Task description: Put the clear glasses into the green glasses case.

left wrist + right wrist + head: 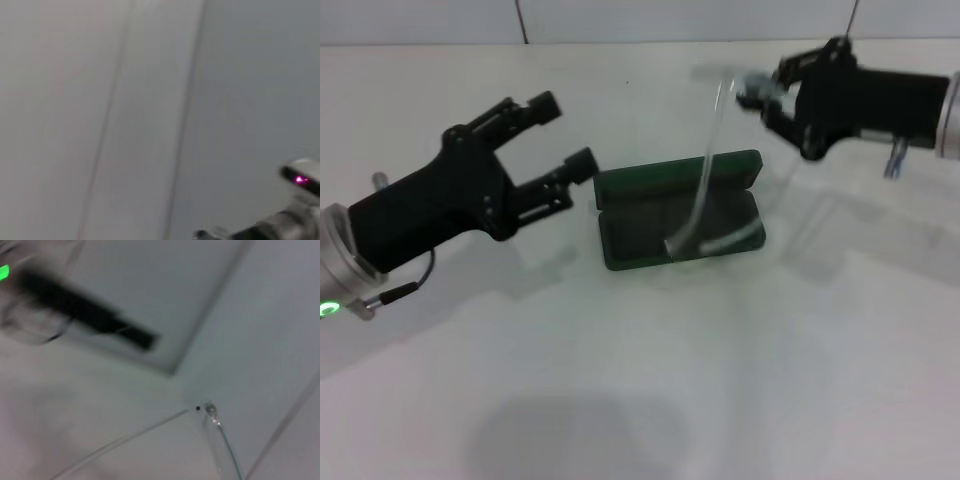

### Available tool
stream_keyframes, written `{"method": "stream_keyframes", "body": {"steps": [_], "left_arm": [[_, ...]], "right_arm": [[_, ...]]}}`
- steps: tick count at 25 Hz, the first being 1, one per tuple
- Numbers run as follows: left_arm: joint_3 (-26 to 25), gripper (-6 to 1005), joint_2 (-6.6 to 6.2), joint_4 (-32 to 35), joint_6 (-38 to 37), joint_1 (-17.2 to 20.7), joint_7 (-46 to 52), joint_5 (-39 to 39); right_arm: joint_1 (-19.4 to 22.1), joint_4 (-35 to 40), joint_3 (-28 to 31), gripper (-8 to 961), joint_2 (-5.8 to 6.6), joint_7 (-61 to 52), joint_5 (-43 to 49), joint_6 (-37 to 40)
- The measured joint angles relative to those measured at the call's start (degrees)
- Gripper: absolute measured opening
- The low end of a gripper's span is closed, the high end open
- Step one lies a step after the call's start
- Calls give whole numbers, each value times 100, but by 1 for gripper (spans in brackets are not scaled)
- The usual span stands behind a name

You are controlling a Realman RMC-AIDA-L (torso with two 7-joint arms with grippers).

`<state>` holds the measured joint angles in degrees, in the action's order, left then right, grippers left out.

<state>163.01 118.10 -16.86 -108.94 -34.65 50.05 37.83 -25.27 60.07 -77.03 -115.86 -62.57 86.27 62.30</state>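
The right gripper (760, 92) pinches the glasses (705, 190) by the front, high over the open case (620, 238), arms dangling into its tray. Lower slowly, tilting them flat, so both arms fold inside. The left gripper (558, 135) moves, raised near the case, fingers spread, empty.

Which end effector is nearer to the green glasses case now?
The left end effector, open, moves, raised near the green glasses case. The right end effector is farther, raised behind it, holding the clear glasses.
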Motion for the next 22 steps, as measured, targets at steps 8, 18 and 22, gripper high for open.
{"method": "stream_keyframes", "body": {"steps": [8, 18, 22], "left_arm": [[3, 818, 97, 88, -344, -581, -547, -805], [3, 816, 122, 303, -345, -993, -803, -1051], [3, 816, 130, 373, -346, -1115, -898, -1202]], "right_arm": [[-742, -1677, 345, 126, 60, -335, -991, 793], [-1483, -2127, 362, 125, 373, -2969, 159, 1653], [-1802, -2621, 372, 125, 473, -3382, 318, 1892]]}}
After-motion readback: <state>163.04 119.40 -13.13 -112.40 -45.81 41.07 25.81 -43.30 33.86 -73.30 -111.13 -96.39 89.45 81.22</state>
